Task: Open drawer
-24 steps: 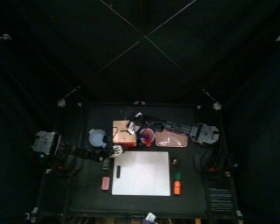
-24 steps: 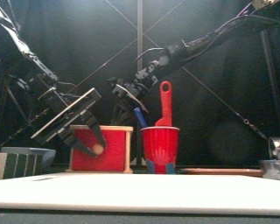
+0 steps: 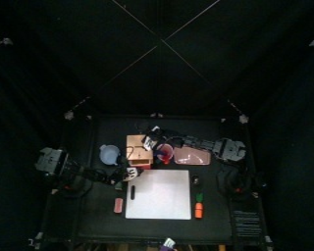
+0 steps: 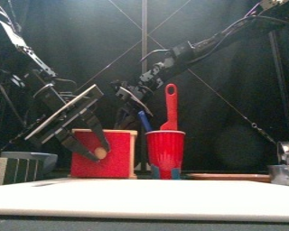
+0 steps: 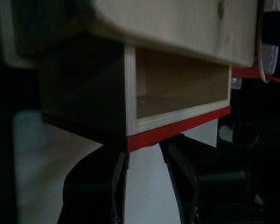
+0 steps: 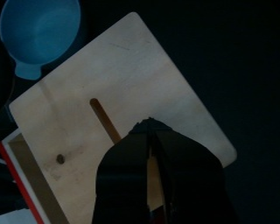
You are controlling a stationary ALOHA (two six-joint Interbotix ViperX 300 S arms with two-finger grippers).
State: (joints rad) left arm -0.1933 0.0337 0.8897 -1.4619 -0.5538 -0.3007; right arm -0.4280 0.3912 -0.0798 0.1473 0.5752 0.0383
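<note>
Slightly shifted now, my left gripper (image 4: 89,135) hangs at the drawer (image 4: 104,152) front. From above, the drawer (image 3: 141,153) sits behind the white sheet (image 3: 161,193) on the counter (image 3: 87,201). Left wrist: jaws stand open at its red front (image 5: 178,129). Right wrist: my right gripper (image 6: 150,162), pressed together, rests on the wooden top (image 6: 108,149).

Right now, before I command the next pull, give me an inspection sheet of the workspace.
Surface: black table, white sheet lying on it.
Job's things: drawer with red front, pulled partly out of its tan unit.
Clutter: red cup holding a red spatula; blue bowl.
Grippers: left gripper at the drawer's red front; right gripper shut, pressing the unit's top.
Cables: run along both arms.
Surroundings: black curtains.
</note>
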